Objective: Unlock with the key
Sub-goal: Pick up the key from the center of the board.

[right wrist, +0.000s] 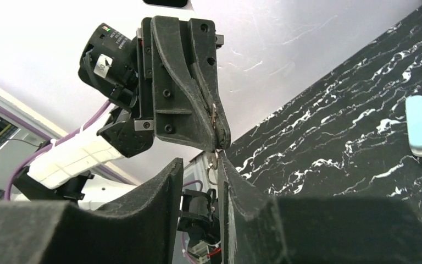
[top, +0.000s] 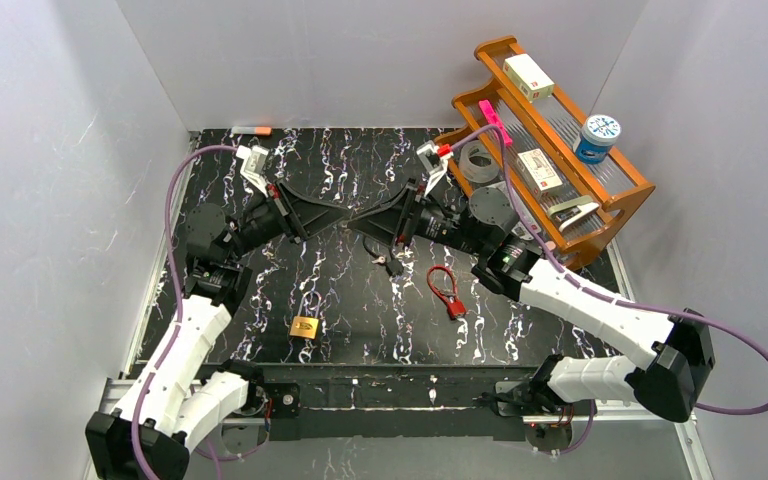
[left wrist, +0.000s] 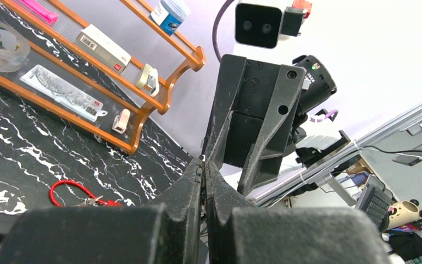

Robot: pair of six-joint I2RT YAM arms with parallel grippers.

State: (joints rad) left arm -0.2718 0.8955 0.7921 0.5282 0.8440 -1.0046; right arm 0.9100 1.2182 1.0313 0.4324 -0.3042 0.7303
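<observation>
Brass padlock [top: 305, 327] near table [top: 390, 335] front edge; left end effector [top: 345, 223] clamps key [right wrist: 214, 116].

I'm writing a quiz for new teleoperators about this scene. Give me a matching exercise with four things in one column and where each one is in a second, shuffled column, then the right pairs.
Things
1. brass padlock
2. red cable lock
3. blue-lidded jar
4. key

Places
A. on the wooden rack
B. pinched in the left gripper
C. on the table, left of centre in the top view
D. on the table, right of centre in the top view

Pairs: 1-C, 2-D, 3-A, 4-B
</observation>
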